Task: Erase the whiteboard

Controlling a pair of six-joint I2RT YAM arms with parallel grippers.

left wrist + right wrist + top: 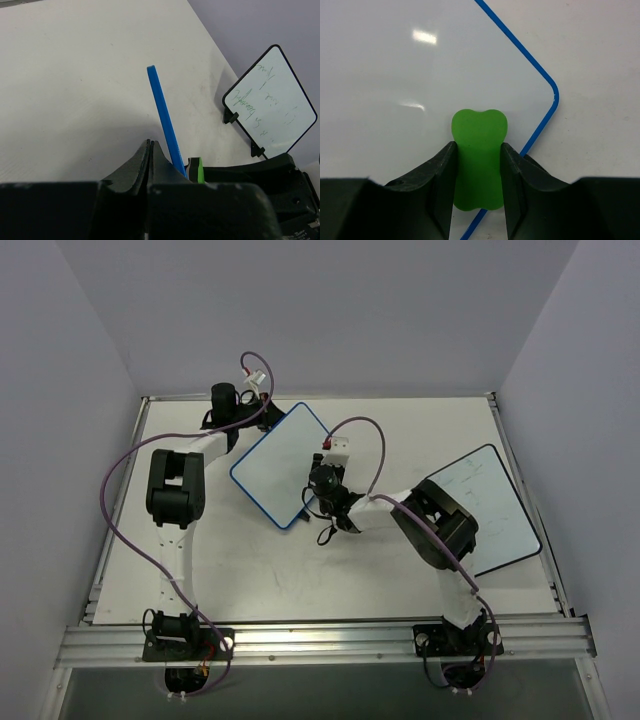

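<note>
The whiteboard (283, 462) has a blue rounded frame and lies tilted at the table's middle. Its face (395, 75) shows no writing in the right wrist view. My right gripper (322, 492) is shut on a green eraser (479, 160) pressed on the board's face near its rounded corner. My left gripper (262, 418) is at the board's far corner with its jaws shut together (150, 145). The board's blue edge (162, 120) stands edge-on just right of those fingers, and I cannot tell whether they touch it. The eraser also shows in the left wrist view (195, 170).
A black-framed white board (490, 505) with handwriting lies at the right, partly under my right arm; it also shows in the left wrist view (270, 100). Purple cables loop over both arms. Grey walls surround the white table (400, 430).
</note>
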